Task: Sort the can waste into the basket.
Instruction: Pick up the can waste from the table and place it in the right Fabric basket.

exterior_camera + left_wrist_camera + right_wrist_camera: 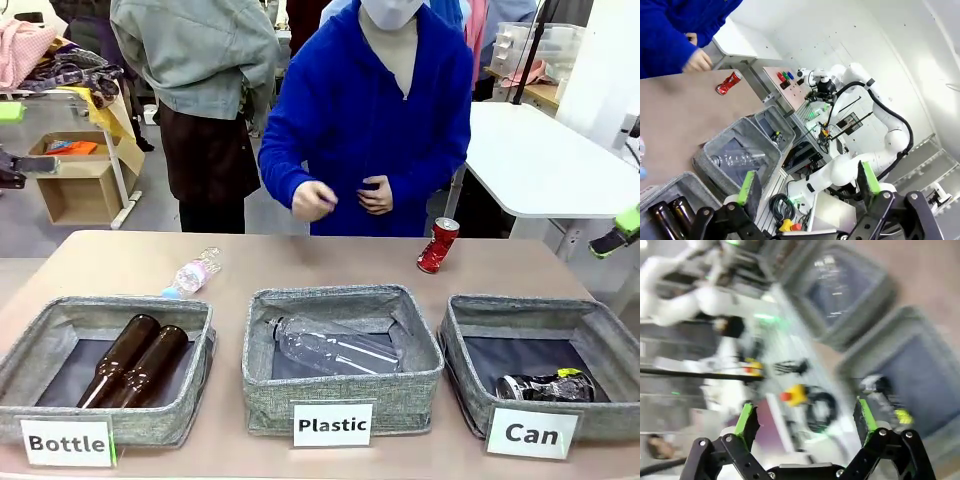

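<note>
A dented red can (pixel 438 245) stands tilted on the table's far right, in front of the person; it is small in the left wrist view (pixel 729 83). A black can (pixel 545 387) lies on the dark floor of the grey basket labelled "Can" (pixel 520 306), also seen as a basket (pixel 771 121) holding the can (pixel 776 136), and, blurred, as a basket (pixel 920 360) with the can (pixel 886 391). My left gripper (pixel 807 182) is open and empty, high above the bins. My right gripper (pixel 805 419) is open and empty too; its green pad shows at the right edge (pixel 620 228).
The middle bin "Plastic" (pixel 340 300) holds a clear bottle (pixel 335 348). The left bin "Bottle" (pixel 100 310) holds two brown bottles (pixel 135 360). Another clear bottle (pixel 192 273) lies on the table behind it. The person's hands (pixel 315 200) hover over the far edge.
</note>
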{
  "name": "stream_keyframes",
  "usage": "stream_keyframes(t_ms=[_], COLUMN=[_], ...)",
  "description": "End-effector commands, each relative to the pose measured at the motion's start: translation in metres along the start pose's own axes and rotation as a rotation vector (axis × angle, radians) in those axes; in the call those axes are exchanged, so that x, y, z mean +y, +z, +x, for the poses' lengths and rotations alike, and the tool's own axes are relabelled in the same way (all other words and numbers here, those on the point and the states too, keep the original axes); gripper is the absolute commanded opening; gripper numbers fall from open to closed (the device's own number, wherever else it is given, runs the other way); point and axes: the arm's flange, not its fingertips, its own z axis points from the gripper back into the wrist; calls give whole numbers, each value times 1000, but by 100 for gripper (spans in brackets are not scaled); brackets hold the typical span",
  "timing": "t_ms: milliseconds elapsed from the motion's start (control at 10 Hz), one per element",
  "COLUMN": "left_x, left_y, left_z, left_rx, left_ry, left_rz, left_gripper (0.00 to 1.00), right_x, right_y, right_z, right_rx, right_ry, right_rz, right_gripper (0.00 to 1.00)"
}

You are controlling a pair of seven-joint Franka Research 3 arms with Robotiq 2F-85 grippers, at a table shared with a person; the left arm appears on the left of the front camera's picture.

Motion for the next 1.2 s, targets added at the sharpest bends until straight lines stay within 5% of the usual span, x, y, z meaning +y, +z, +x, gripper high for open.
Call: stream_keyframes(t_ms=[0,200,400,500,900,1100], left_x=[-3,-3,-3,-3,-3,-3], left_y=[2,2,2,2,2,2], left_z=[1,1,1,1,1,1], left_rx=[-6,-6,-6,-6,-6,-6], left_ry=[7,7,7,7,7,7], left_rz=[-11,-11,-11,-11,-11,-11], left_gripper=[100,100,100,100,100,100], right_x=[-61,-95,-123,-100,-109,-153], right_y=[-13,-33,-38,-15,-24,-29], right_z=[-3,9,19,13,13,38], right_rx=[-84,4,55,76,76,-174], right_ry=[284,389,352,373,375,512], right_rz=[-431,-611,-542,-511,-529,-394], right_gripper=[100,100,100,100,100,100])
